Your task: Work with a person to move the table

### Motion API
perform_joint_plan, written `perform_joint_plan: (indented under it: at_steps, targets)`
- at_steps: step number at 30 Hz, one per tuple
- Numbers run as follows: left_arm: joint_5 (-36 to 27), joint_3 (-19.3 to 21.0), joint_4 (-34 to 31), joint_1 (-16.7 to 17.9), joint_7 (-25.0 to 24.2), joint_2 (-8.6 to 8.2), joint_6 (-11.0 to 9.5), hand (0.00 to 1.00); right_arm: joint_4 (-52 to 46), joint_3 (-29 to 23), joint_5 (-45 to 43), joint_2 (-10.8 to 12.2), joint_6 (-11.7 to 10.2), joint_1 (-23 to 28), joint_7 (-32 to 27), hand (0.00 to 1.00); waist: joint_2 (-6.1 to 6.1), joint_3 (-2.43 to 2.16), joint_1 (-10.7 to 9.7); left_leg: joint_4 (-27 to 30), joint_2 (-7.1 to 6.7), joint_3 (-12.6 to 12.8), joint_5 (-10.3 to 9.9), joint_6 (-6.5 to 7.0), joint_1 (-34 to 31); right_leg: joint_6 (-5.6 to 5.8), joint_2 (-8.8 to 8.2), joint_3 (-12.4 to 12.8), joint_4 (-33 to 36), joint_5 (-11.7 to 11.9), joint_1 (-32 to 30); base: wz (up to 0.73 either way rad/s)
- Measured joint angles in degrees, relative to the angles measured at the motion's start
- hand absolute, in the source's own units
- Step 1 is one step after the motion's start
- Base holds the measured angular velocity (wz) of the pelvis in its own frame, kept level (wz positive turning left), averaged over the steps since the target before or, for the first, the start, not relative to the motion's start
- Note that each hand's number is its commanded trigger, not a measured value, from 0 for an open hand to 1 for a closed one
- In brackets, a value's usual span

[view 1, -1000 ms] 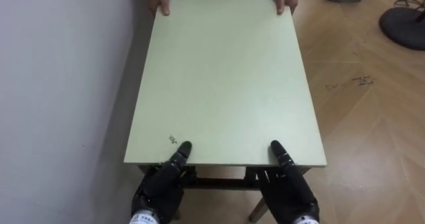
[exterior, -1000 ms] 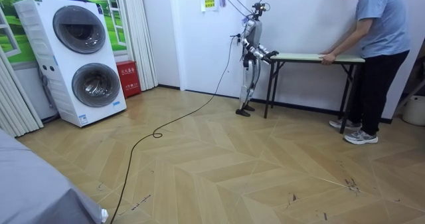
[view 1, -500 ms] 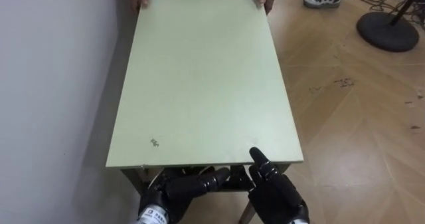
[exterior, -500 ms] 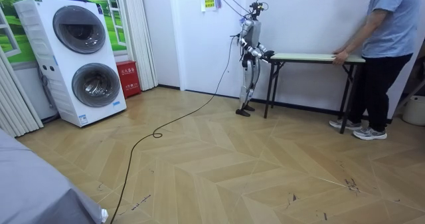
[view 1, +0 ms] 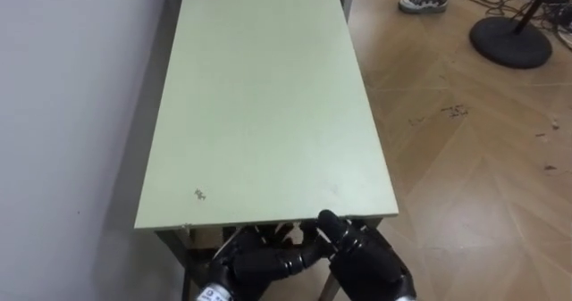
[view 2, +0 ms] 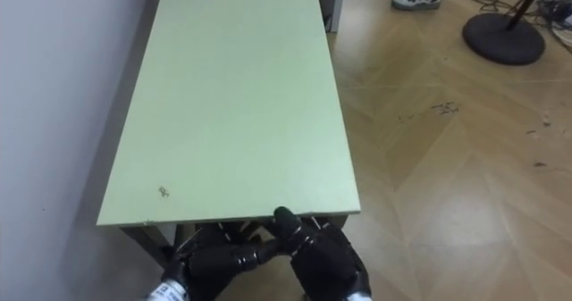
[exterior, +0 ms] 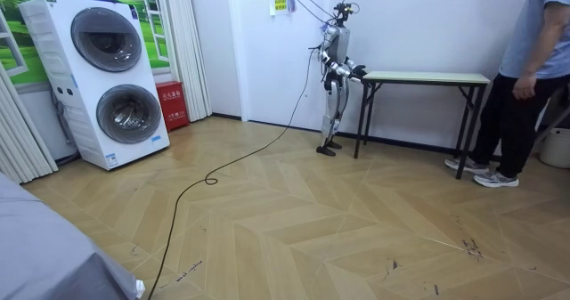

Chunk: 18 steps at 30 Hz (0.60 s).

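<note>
1. Pale green laminate tops the worktop [view 1: 259, 113], which stands lengthwise tight against the white wall [view 1: 63, 113] with its legs on the wooden floor [view 1: 474, 185]. The robot stands at its near short end.
2. The left robot hand [view 1: 255, 263] hangs just under the near edge, with its fingers lying loosely across towards the other hand and gripping nothing. The right robot hand [view 1: 366, 263] sits just beside it, its top reaching the edge. I cannot tell whether it grips, since most of it is tucked below the worktop.
3. The person [exterior: 525, 77] stands off the far end with one arm hanging at the side and no hand on the worktop. Set flush along the wall, the worktop leaves the room's floor free. I judge that it is parked, both carriers are letting go, and the task is all but done.
4. A second ago both robot hands sat well apart on the near edge with thumbs on top, and the person's hands held the far edge. Half a second ago the left robot hand had already dropped below. Now the two robot hands are drawn together under the middle, and the person has straightened and stepped away. In the room view the worktop stands where it stood.
</note>
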Motion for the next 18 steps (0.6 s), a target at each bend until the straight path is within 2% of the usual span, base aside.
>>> perform_joint_plan:
  at_steps: [3,7,12,18]
  targets:
    - [0.17,0.0,1.88,-0.34,-1.43,0.49,0.01,0.0,3.56,0.16,-2.27,-0.2,0.02,-2.1,2.68,0.0,-0.3,0.1,-0.01,0.1,0.02,-0.06,-0.01,-0.01,-0.03,-0.22,0.01,-0.15,0.05,-0.12,0.04,0.01]
    - [5.32,0.19,6.34,-1.47,-3.6,2.44,-0.17,0.0,5.42,0.05,-9.78,-1.01,0.07,-2.95,5.57,0.0,-0.71,0.01,-0.71,0.19,0.03,-0.89,-0.02,-0.02,-0.15,-0.29,-0.03,-1.09,0.12,-0.17,0.26,0.1]
    - [11.36,0.45,12.97,-1.65,-3.18,3.46,-0.1,0.0,9.44,-0.23,-17.24,-1.61,0.15,-2.95,5.25,0.0,-1.45,-0.31,-1.09,0.27,0.02,-1.39,-0.07,0.03,-0.02,-0.31,-0.06,-1.58,-0.12,-0.18,0.64,0.06]
    - [14.49,0.65,15.98,-2.21,-1.18,4.16,-0.45,0.0,20.47,-0.52,-22.45,-1.54,0.56,-5.4,4.03,0.0,-1.69,-0.21,-1.02,0.08,-0.03,-1.27,-0.09,0.06,0.5,-0.31,-0.05,-1.46,-0.14,-0.19,0.95,-0.01]
